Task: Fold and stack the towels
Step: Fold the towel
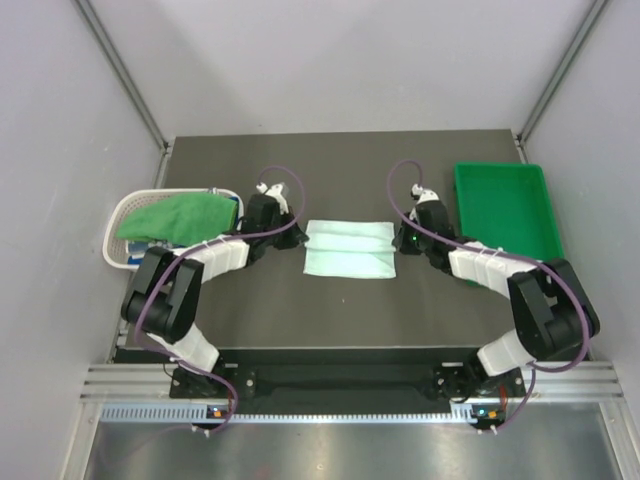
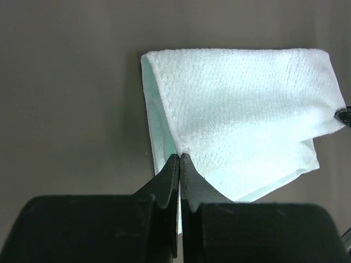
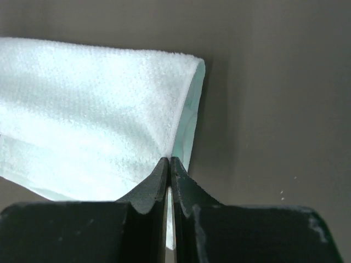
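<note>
mint towel [image 1: 348, 249], being folded into a soft, light, floppy band, is held partly raised to the right of the basket [image 1: 112, 232]; left gripper [image 2: 180, 159] is pinched tight on its basket-side end, right gripper [image 3: 169, 161] likewise on the far end; hemmed edges look the surest hold

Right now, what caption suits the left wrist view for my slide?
Left gripper pinches the near edge of the partly folded mint towel on the dark table.

Nubbly cloth mint towel [image 2: 241, 104], matt table [image 2: 66, 109]
</note>
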Action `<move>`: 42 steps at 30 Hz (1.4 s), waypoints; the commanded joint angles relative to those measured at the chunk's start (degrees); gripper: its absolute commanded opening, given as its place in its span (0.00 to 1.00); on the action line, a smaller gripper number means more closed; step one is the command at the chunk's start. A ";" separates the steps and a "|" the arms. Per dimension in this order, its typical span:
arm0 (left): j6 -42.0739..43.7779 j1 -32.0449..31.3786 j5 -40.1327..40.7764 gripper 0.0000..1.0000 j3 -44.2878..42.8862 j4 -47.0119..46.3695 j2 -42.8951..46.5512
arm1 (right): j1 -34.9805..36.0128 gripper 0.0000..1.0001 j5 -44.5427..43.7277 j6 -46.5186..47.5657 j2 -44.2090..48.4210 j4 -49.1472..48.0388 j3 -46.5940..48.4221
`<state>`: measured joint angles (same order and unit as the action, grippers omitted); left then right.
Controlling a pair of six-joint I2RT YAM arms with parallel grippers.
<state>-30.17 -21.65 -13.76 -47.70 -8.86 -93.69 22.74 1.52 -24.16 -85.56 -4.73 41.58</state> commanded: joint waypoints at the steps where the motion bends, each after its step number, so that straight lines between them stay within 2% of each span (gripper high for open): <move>1: -0.32 -0.23 -0.30 0.00 1.65 -1.77 4.03 | 1.95 0.01 -1.26 -0.89 3.55 -2.65 -1.33; 13: 0.82 -2.43 -0.30 0.00 3.58 0.16 4.39 | 3.63 0.02 -4.59 -2.12 5.84 -1.60 -3.96; 42: -0.41 -3.40 0.40 0.00 8.77 2.36 9.14 | 6.17 0.02 -4.68 -5.19 10.50 -2.82 -11.26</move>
<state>-30.35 -24.97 -13.89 -39.59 -5.96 -87.09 28.10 -2.11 -28.67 -77.23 -4.95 30.74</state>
